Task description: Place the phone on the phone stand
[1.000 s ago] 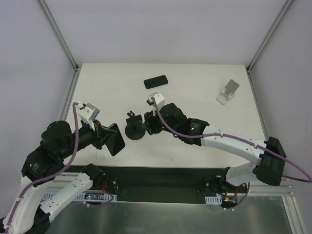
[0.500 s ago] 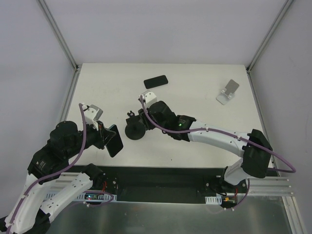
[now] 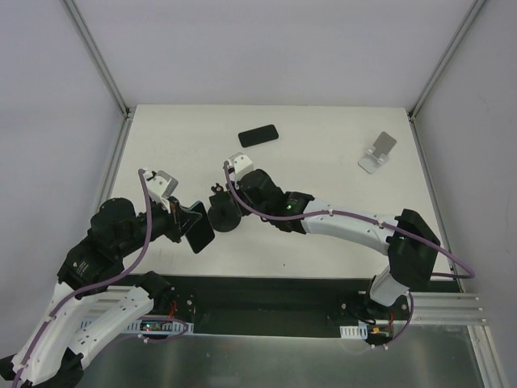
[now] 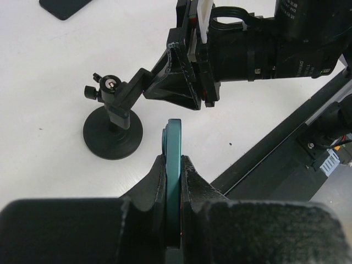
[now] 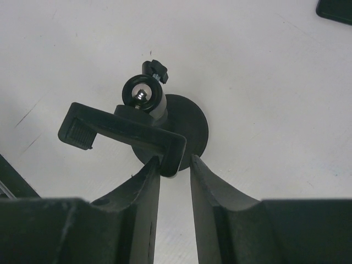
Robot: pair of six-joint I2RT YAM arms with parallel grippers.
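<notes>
The black phone (image 3: 258,135) lies flat at the far middle of the table; its corner shows in the left wrist view (image 4: 63,5) and the right wrist view (image 5: 336,8). The silver-grey phone stand (image 3: 377,152) sits at the far right, with no gripper near it. My left gripper (image 3: 187,226) (image 4: 174,165) is shut on a dark teal-edged slab (image 3: 199,230) (image 4: 174,137), held on edge above the table. My right gripper (image 3: 229,194) (image 5: 175,159) is open, its jaws on either side of the end of the clamp arm (image 5: 121,132) of a black holder.
The black round-based holder (image 3: 222,216) (image 4: 113,132) (image 5: 184,129) stands mid-table between the two grippers. The black rail along the table's near edge (image 3: 266,291) runs below both arms. Metal frame posts stand at the far corners.
My right gripper has moved left, up to the black holder's clamp. My left gripper has carried the teal-edged slab to the right, closer to the holder.
</notes>
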